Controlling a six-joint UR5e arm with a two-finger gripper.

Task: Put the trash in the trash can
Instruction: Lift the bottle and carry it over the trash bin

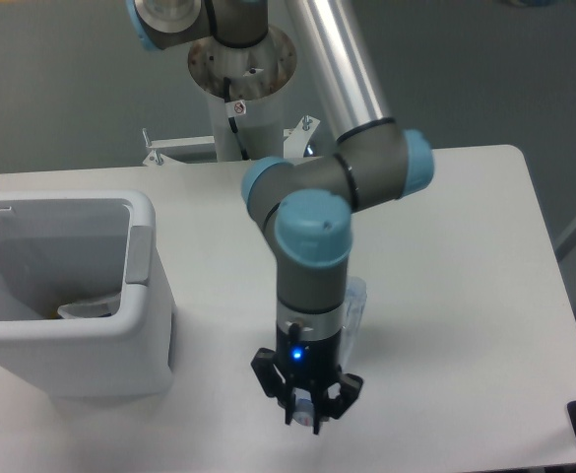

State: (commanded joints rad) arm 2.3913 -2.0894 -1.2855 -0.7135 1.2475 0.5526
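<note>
**Operator:** Near the front edge of the table, what is your gripper doing?

**Describer:** Your gripper point(307, 414) points down at a slant over the white table point(465, 296), close to its near edge. Its dark fingers point(339, 392) splay outward and a small pale shape sits between them, but you cannot tell from this view whether they are clamped on anything. A blue light glows on the wrist just above.

**Operator:** Where is the bottle?

**Describer:** Only a sliver of the clear plastic bottle point(357, 301) shows, just behind and to the right of your grey forearm, which hides the rest. Whether it lies on the table or is lifted is unclear.

**Operator:** And the trash can?

**Describer:** The boxy white trash can point(140, 325) stands at the left side of the table, well apart from your gripper, its mouth open to the camera. Low in its grey interior lies a pale crumpled wrapper point(89, 310), against the right-hand wall.
</note>
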